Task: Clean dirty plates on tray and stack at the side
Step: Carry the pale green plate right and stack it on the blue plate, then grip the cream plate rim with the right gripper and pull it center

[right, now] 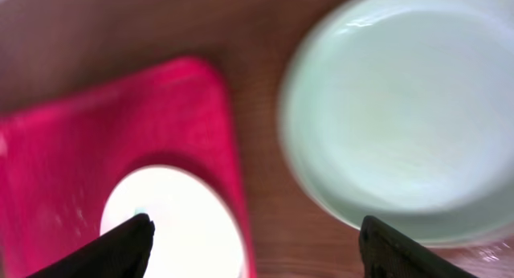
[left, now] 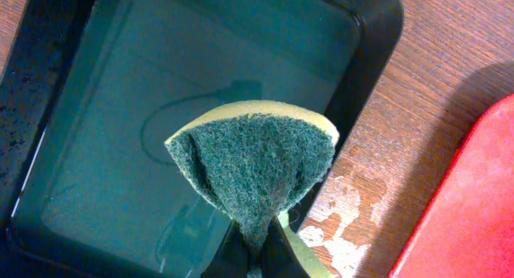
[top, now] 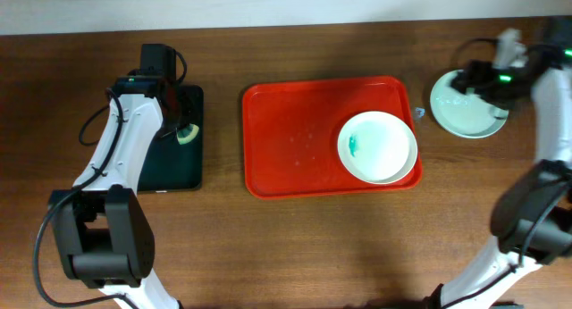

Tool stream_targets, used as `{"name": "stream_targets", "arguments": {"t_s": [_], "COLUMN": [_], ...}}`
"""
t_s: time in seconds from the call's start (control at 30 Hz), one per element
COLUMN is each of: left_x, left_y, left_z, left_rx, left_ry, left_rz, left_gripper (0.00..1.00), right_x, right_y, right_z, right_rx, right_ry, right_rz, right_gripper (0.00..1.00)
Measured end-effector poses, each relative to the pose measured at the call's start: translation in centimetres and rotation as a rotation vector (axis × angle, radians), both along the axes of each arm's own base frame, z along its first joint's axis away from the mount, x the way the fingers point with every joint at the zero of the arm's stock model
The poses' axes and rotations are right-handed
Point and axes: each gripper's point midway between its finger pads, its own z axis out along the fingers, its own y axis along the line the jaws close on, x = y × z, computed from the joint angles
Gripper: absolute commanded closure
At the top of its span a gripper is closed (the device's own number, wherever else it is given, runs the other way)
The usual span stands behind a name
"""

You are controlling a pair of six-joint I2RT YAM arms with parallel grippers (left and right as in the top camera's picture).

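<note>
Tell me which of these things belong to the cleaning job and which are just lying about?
Job: large red rectangular plastic tray; round white plate with a teal smear, on it; round pale-mint plate beside it; green-and-yellow scrubbing sponge in the left hand.
Lying about: smaller black rectangular tray; brown wooden table.

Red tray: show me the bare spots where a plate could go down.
The tray's left half, from its left rim to the dirty plate, is bare. Bare wood also runs between it and the black tray. Crowded: the tray's right end.
</note>
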Motion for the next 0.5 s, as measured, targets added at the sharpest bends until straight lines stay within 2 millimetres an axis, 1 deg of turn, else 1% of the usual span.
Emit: {"name": "stream_targets", "arguments": {"t_s": [0.03,0.07,0.1,0.13,0.17,0.23,0.27,0.3,0.33,0.37,0.4,0.43,0.47,0.5], "left_x": [0.0,0.0,0.0,0.0,0.0,0.0,0.0,0.0,0.0,0.0,0.0,0.0,0.0,0.0], "left_y": [0.0,0.0,0.0,0.0,0.0,0.0,0.0,0.0,0.0,0.0,0.0,0.0,0.0,0.0], "left_z": [0.0,0.0,0.0,0.0,0.0,0.0,-0.1,0.0,0.0,-0.1,-0.1,-0.1,-0.1,0.0], "left_rx": [0.000,0.000,0.000,0.000,0.000,0.000,0.000,0.000,0.000,0.000,0.000,0.000,0.000,0.000], "left_ry": [0.000,0.001,0.001,0.002,0.001,0.002,0.002,0.002,0.002,0.002,0.002,0.002,0.002,0.001], "left_rz": [0.000,0.000,0.000,0.000,0.000,0.000,0.000,0.000,0.000,0.000,0.000,0.000,0.000,0.000], "left_gripper": [1.00,1.00,1.00,1.00,1.00,1.00,1.00,1.00,1.00,1.00,1.00,1.00,1.00,1.00], "right_x": [0.0,-0.5,-1.3,-1.8,-2.1,-3.0,-3.9,-4.4,-4.9,-5.0,-5.2,-5.6,-6.1,-6.2], "right_y": [4.5,7.1,8.4,8.4,8.4,8.0,7.8,7.8,7.8,7.7,7.7,7.7,7.7,7.7], "right_z": [-1.8,-4.0,-6.3,-7.8,-8.7,-10.3,-11.2,-11.6,-12.0,-12.0,-12.0,-12.1,-12.1,-12.1], "right_rx": [-0.050,-0.106,-0.171,-0.244,-0.280,-0.317,-0.331,-0.328,-0.326,-0.326,-0.323,-0.321,-0.317,-0.313], "right_ry": [0.050,0.105,0.165,0.203,0.220,0.254,0.285,0.305,0.319,0.325,0.337,0.352,0.377,0.380], "right_rz": [0.122,0.196,0.240,0.258,0.266,0.266,0.272,0.267,0.262,0.253,0.244,0.243,0.232,0.223], "right_gripper": [0.17,0.18,0.21,0.21,0.21,0.37,0.41,0.48,0.53,0.54,0.64,0.69,0.68,0.68]}}
